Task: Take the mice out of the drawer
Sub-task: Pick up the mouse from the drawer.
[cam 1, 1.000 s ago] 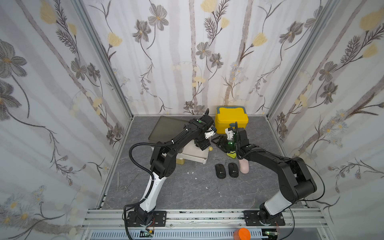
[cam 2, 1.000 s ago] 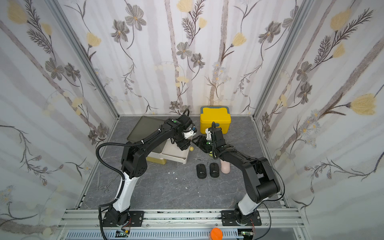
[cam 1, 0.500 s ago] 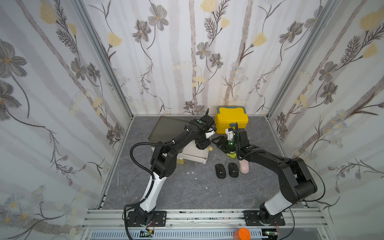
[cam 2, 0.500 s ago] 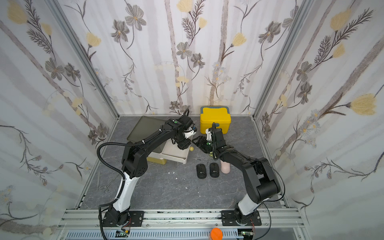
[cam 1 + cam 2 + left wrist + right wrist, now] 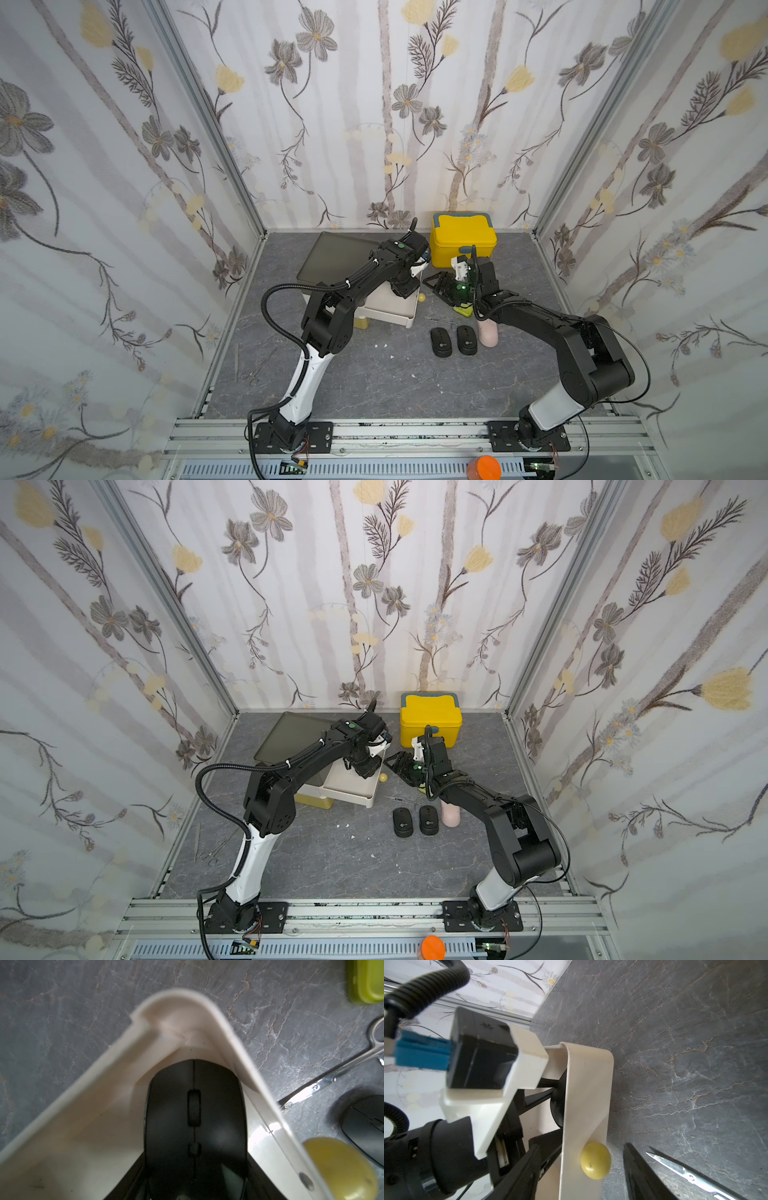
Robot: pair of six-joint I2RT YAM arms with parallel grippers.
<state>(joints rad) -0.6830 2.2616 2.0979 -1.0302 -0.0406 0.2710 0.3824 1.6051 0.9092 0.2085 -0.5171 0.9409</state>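
A cream drawer point(image 5: 390, 309) stands pulled out at mid-table. My left gripper point(image 5: 405, 286) reaches into its front corner and is shut on a black mouse point(image 5: 195, 1115), which lies between its fingers point(image 5: 128, 1178). My right gripper point(image 5: 436, 282) is open and is held outside the drawer's front wall point(image 5: 587, 1084). Both fingers are outside, a little apart from the yellow knob point(image 5: 595, 1160). Two slim black mice point(image 5: 441, 342) point(image 5: 466, 339) and a pale pink mouse point(image 5: 488, 333) lie side by side on the table in front of the drawer. Some of the drawer's inside is hidden by the left arm.
A yellow lidded box point(image 5: 463, 241) stands at the back, and the cabinet's dark top point(image 5: 336, 259) lies behind the drawer. A lime-green pill box point(image 5: 463, 309) and steel scissors point(image 5: 311, 1088) lie beside the right gripper. Forceps point(image 5: 253, 370) rest near the left wall.
My left gripper has closed on the black mouse inside the drawer. Both arms have stayed almost where they were, and the right gripper's opening is unchanged.
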